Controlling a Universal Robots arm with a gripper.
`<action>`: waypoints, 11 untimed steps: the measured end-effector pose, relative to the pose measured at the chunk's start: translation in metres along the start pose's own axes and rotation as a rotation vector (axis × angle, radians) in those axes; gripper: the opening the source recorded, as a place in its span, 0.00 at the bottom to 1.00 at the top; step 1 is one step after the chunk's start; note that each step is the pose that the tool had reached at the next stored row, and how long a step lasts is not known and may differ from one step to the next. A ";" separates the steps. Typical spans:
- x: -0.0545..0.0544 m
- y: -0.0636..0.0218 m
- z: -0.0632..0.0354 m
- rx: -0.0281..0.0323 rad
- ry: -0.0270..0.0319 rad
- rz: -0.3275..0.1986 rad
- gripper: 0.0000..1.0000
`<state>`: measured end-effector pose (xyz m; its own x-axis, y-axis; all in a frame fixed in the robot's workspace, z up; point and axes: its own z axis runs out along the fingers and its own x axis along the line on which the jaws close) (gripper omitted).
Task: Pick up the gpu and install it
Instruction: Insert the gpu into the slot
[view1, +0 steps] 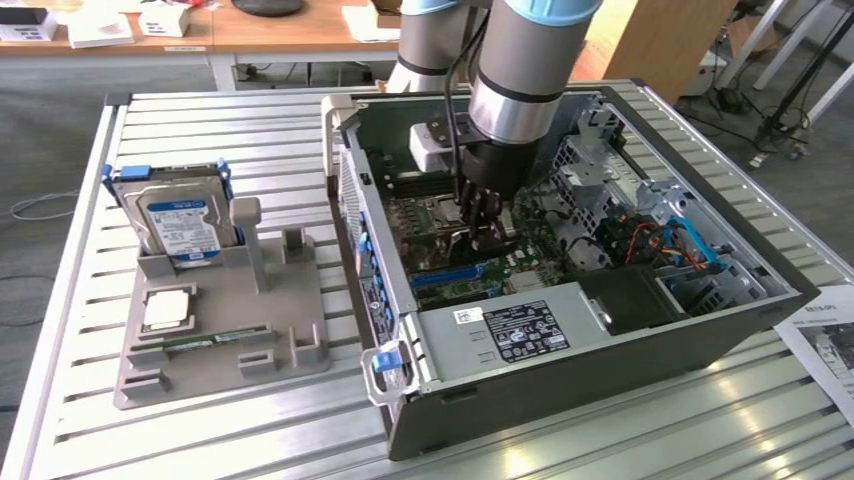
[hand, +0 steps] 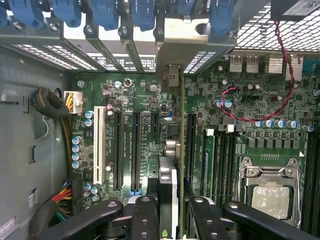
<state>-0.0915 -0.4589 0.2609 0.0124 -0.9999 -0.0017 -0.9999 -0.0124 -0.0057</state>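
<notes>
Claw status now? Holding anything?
Claw: closed on the gpu, held edge-on over the motherboard slots inside the computer case.

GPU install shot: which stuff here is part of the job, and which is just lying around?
In the job: gripper, closed on the gpu; open computer case; motherboard slots.
Lying about: hard drive, memory stick, grey holder, paper sheet.

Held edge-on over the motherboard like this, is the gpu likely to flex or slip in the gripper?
Probably stiff: the gpu runs straight from the gripper to its metal bracket. Likely fragile, being a thin board. Gripped near one end, it could pivot if nudged.
</notes>
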 end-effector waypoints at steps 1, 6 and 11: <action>0.000 0.0004 0.0001 -0.0001 0.0000 0.000 0.28; 0.000 0.0018 0.0009 -0.0001 0.0002 0.000 0.28; 0.000 0.0019 0.0045 0.0000 0.0023 0.000 0.28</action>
<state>-0.0933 -0.4586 0.2564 0.0124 -0.9999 0.0006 -0.9999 -0.0124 -0.0057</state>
